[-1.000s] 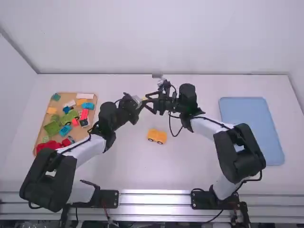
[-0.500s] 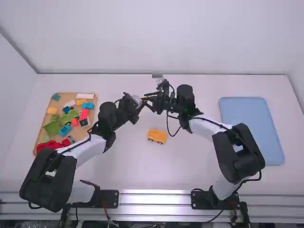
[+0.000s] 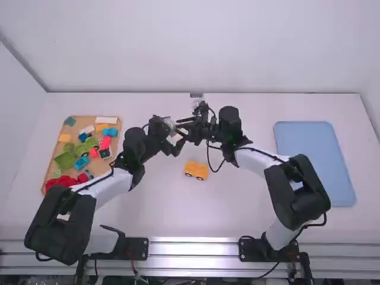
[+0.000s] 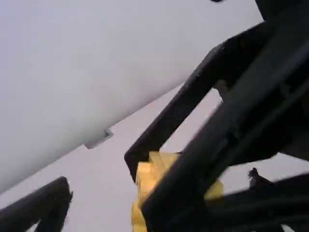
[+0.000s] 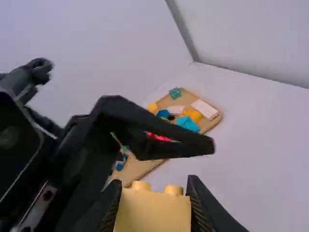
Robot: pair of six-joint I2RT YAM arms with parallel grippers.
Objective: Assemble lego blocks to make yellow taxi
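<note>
Now the yellow block point(image 5: 152, 212) is clasped by the right gripper point(image 3: 185, 126), studs exposed, while the left gripper point(image 3: 176, 134) is held with fingers spread, close by; the wheeled yellow piece point(image 3: 196, 170) is parked on the table point(image 3: 178, 208), and loose bricks point(image 3: 81, 163) are scattered across the wooden tray point(image 3: 88, 120).

Yellow block point(image 5: 152, 211) cut off at right wrist view's bottom.

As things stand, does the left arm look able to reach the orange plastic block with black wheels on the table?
Probably yes: the left gripper is open, and the wheeled block stands free on the table. The right gripper, holding a yellow studded block, is close and might get in the way.
</note>
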